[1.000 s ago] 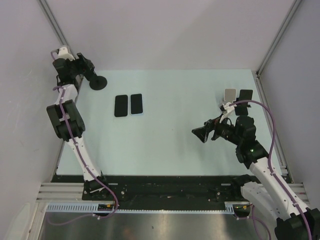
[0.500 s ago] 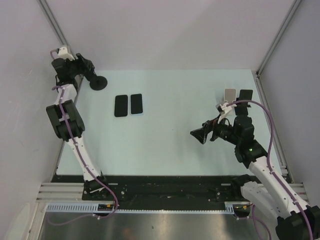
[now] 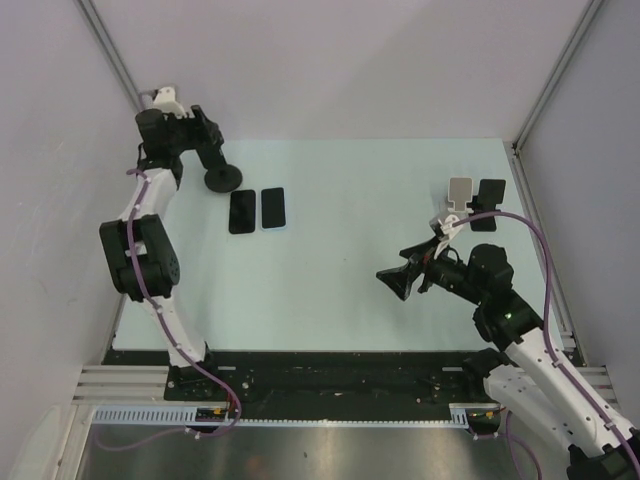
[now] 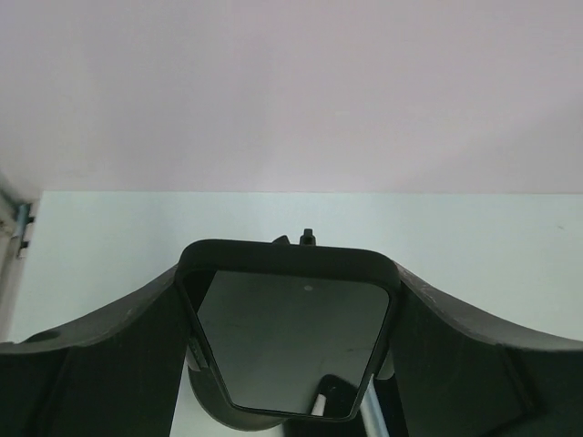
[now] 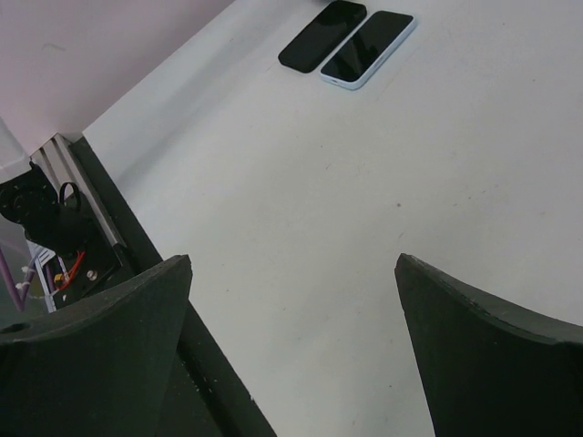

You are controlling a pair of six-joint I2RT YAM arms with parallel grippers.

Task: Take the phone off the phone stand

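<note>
Left end effector (image 4: 290,270) is closed against the side edges of the phone (image 4: 290,341). The phone stands upright between its fingers, with the phone stand (image 3: 223,180) directly beneath. Right end effector (image 5: 293,264) stands wide, gripping nothing, above the worktop (image 5: 301,182).

Black phone (image 4: 291,341), pale mint table (image 3: 350,250)
</note>
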